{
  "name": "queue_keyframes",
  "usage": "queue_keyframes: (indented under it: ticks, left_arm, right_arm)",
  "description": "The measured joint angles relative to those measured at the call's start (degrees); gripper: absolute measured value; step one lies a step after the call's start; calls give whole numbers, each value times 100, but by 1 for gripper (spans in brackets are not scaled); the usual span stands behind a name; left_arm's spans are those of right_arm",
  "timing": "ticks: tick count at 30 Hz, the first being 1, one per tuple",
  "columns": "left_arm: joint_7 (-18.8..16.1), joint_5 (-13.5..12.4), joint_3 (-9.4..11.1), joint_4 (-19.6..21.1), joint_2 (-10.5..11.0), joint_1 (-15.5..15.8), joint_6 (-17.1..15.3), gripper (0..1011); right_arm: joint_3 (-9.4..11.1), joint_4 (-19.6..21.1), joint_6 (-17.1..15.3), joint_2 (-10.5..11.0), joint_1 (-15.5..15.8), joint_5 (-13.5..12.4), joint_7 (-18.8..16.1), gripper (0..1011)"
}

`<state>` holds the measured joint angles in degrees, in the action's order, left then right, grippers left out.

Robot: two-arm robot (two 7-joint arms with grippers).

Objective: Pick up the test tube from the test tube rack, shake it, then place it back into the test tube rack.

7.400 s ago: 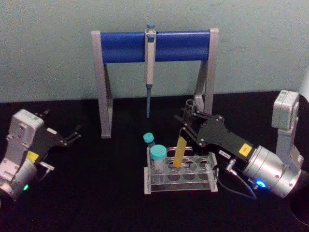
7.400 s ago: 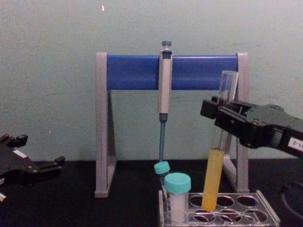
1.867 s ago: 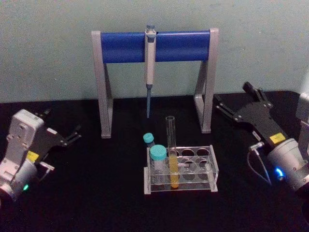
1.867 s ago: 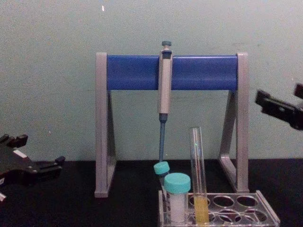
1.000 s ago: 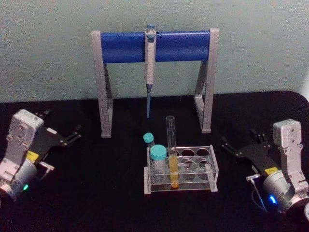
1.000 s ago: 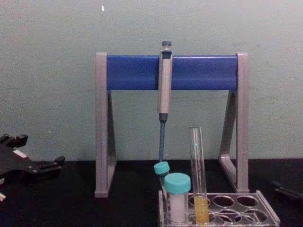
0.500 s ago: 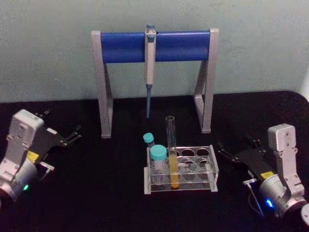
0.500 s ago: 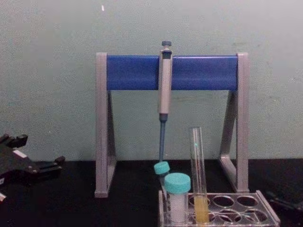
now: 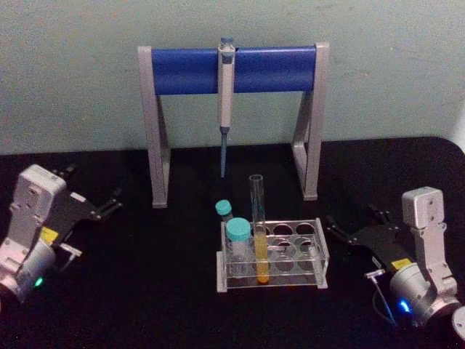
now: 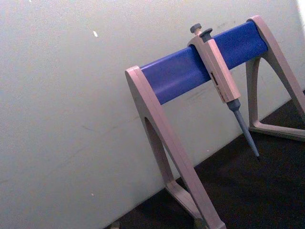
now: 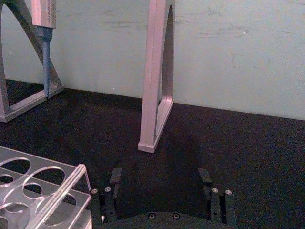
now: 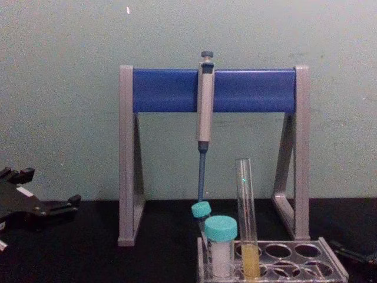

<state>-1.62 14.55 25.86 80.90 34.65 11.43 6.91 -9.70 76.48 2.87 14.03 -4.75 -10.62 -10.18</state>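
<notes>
- The test tube [image 9: 256, 225] stands upright in the test tube rack [image 9: 320, 251], in a hole of the near row next to the two capped tubes; its long axis is vertical and its open mouth rises well above the top plate.
- The right gripper [image 9: 360, 229] sits low on the table just to the right of the rack, its fingers spread wide with nothing between them (the right wrist view shows both black fingers [image 11: 115, 179] parted, bare table in the gap, and a corner of the rack beside them).
- The tube lies to the left of those fingers, across the width of the rack, so the right arm is the nearer one.
- The left gripper [image 9: 107, 205] is parked at the far left of the table, well apart from the rack, its fingers apart and holding nothing.
- Judging by how things lie, the tube is back in its hole and free of any grip, so the task looks finished or nearly so.
- The tube is slim, smooth clear glass with a round bottom and no cap, with yellow liquid filling its lower part; I would expect it to be slippery and easy to tip.
- The rack is low, clear hard plastic with rows of round holes in its top plate.
- The table [image 9: 145, 291] is matt black.
- Behind stands a grey-legged stand [image 9: 154, 131] with a blue crossbar, and a pipette [image 9: 225, 94] hangs from it.
</notes>
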Motion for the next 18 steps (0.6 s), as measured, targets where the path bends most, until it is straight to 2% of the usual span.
queue_keyframes:
  ticks: [18]
  left_arm:
    - [0,0,0,0,0,0,0,1001]
  right_arm:
    - [-7,10,5,8,0,-5,9,1000]
